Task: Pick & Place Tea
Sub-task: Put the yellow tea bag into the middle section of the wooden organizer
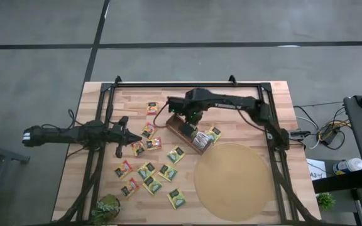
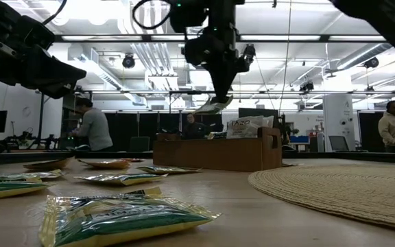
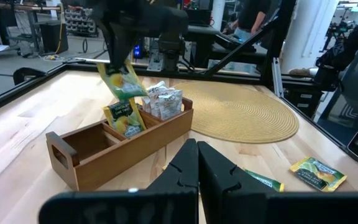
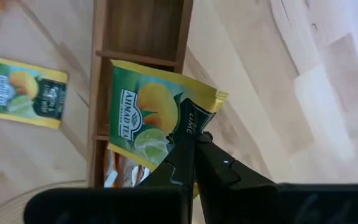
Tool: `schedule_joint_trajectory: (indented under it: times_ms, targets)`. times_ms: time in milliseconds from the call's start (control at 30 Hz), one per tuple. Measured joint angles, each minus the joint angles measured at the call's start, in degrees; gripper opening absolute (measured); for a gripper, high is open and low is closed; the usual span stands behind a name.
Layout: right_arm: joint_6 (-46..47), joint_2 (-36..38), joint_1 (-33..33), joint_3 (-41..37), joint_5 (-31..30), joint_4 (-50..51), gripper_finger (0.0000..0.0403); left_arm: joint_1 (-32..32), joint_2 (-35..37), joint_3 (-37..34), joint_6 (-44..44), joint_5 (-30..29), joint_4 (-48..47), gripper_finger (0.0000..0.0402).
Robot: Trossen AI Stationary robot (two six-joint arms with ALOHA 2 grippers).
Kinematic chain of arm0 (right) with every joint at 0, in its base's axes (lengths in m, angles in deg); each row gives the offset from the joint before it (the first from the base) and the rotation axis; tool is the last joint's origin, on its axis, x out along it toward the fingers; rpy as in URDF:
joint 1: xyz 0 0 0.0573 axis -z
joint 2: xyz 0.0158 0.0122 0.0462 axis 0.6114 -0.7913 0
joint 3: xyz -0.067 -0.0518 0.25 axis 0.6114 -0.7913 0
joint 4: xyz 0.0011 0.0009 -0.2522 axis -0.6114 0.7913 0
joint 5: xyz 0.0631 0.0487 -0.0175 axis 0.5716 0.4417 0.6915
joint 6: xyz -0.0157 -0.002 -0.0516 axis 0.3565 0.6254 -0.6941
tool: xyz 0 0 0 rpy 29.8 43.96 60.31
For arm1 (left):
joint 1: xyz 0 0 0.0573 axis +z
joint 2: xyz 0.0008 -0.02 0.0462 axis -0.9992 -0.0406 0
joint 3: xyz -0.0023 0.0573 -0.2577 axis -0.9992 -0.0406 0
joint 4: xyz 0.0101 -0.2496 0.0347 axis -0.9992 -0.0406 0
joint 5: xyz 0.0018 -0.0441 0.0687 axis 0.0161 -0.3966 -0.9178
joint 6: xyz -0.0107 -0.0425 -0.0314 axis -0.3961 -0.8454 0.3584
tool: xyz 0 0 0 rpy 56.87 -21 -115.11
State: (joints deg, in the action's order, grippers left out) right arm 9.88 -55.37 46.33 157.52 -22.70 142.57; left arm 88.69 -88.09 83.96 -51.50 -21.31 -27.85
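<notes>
My right gripper [image 4: 188, 163] is clamped tight on a green-yellow square tea sachet [image 4: 143, 118], dangling above the brown oblong wooden box [image 1: 187, 134]. My left gripper [image 3: 197, 163] rests fully closed, holding nothing, near the scattered sachets.

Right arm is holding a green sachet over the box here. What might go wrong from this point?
1. The right gripper pinches the sachet only by a corner, so it hangs tilted and might slip or swing before release.
2. The box already holds upright sachets in its compartments; dropped from this height, the held one may catch on a divider or land outside.
3. The left gripper, shut, waits near the box and may crowd a retreat.
</notes>
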Motion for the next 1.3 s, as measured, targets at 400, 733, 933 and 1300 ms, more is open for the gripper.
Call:
schedule_joint_trajectory:
  times_ms: [400, 733, 933, 1300]
  targets:
    - [0.4, -7.1, -3.4, 7.8, -6.3, 4.7, 0.0008, 0.0, 0.0, 0.0, 0.0, 0.0, 0.0, 0.0]
    - [-1.3, -7.3, -4.2, 5.6, -10.5, 4.7, 0.0008, 0.0, 0.0, 0.0, 0.0, 0.0, 0.0, 0.0]
    - [-2.2, -7.3, -4.4, 4.2, -10.6, 4.6, 0.0008, 0.0, 0.0, 0.0, 0.0, 0.0, 0.0, 0.0]
    - [-3.1, -7.3, -4.2, 1.5, -12.7, 4.5, 0.0008, 0.0, 0.0, 0.0, 0.0, 0.0, 0.0, 0.0]
